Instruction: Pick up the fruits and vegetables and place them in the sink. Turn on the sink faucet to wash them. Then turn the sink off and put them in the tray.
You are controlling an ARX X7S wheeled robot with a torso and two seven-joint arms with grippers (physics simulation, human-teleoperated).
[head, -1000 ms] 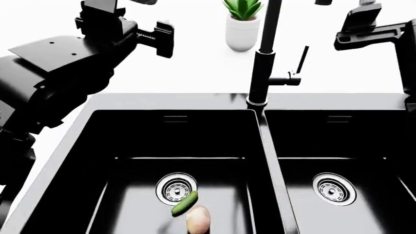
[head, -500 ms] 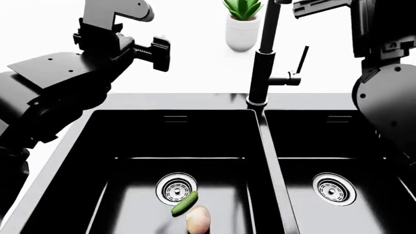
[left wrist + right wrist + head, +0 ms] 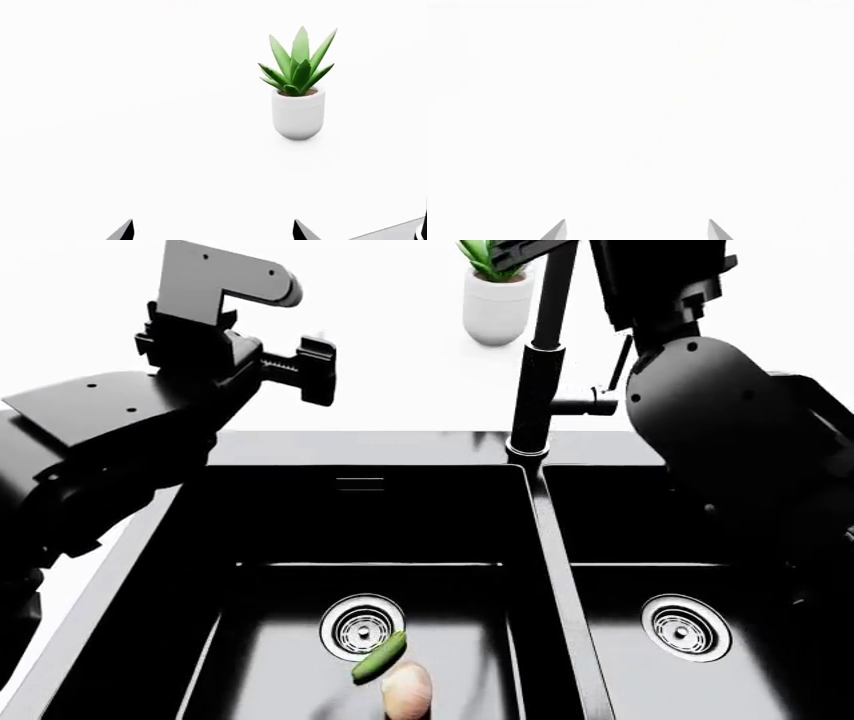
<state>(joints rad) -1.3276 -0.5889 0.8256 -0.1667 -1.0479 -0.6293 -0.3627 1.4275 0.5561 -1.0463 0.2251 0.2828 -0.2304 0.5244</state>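
The green cucumber (image 3: pixel 379 657) and the tan-pink onion (image 3: pixel 407 690) lie touching in the left basin of the black sink (image 3: pixel 534 540), just in front of its steel drain (image 3: pixel 362 626). The black faucet (image 3: pixel 539 370) stands behind the divider; its side lever (image 3: pixel 618 362) is partly hidden by my right arm (image 3: pixel 727 420). My left gripper (image 3: pixel 318 368) (image 3: pixel 213 232) is open and empty above the counter behind the left basin. My right gripper (image 3: pixel 518 254) (image 3: pixel 635 231) is open and empty, high by the faucet's top. The tray is out of view.
A white pot with a green plant (image 3: pixel 497 295) stands on the white counter behind the faucet; it also shows in the left wrist view (image 3: pixel 298 95). The right basin has its own drain (image 3: pixel 686 627). The right wrist view shows only white surface.
My right arm has swung in from the right edge toward the faucet and now covers the area beside the lever. My left gripper has shifted slightly left. The cucumber and onion have not moved.
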